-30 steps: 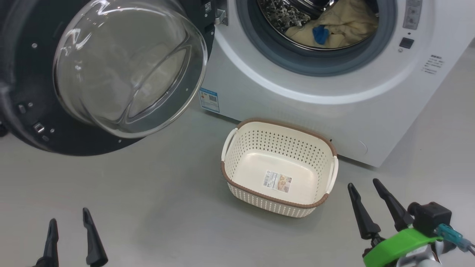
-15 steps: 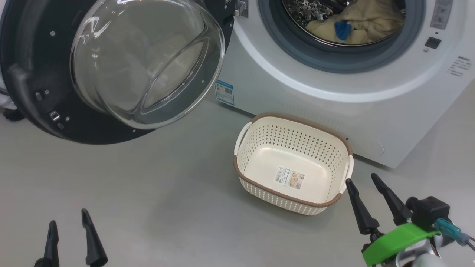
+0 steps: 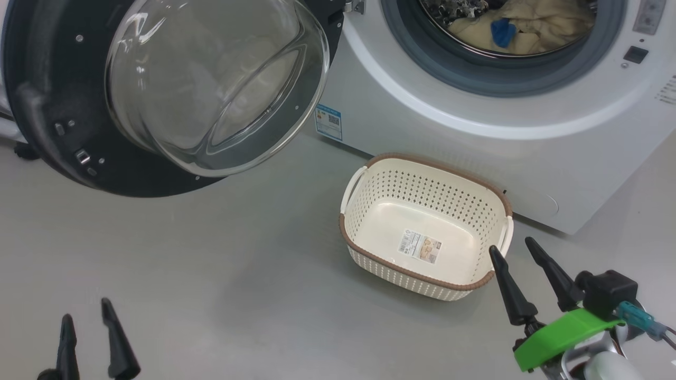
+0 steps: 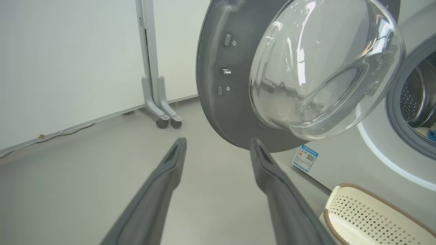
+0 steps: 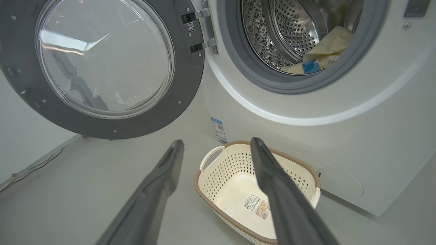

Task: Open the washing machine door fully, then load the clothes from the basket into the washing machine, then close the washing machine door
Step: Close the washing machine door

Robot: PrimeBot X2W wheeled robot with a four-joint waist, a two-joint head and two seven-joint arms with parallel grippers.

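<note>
Well, the washing machine door (image 3: 47, 105) stands swung wide open at the left of the washing machine (image 3: 475, 137). Its black inner side faces the room, and its glass bowl (image 3: 211, 84) bulges out over the grey floor (image 3: 211, 274). The round opening with its grey gasket (image 3: 475, 79) is uncovered. The clothes (image 3: 533, 26) lie inside the steel drum (image 5: 289, 27) in a pale yellow heap, with a blue patch (image 3: 501, 31) showing near the front edge.

The basket (image 3: 422, 192) sits upright on the floor just in front of the machine, slightly askew. Its bare cream bottom shows a label sticker (image 3: 420, 247). A blue label (image 3: 328, 121) is stuck low on the machine's front, near the door's lower edge.

The right gripper (image 3: 511, 244) hangs just beside the basket's right end with its two dark fingers spread apart and nothing between them (from the head view one fingertip overlaps the brown rim, though I cannot tell whether it touches). The left gripper (image 3: 85, 310) is over bare floor at the lower left, well apart from the basket. Its fingers are likewise spread and hold nothing. Its wrist view looks toward the door's latch side, with a grey stand (image 4: 153, 85) on small wheels by the wall beyond.
</note>
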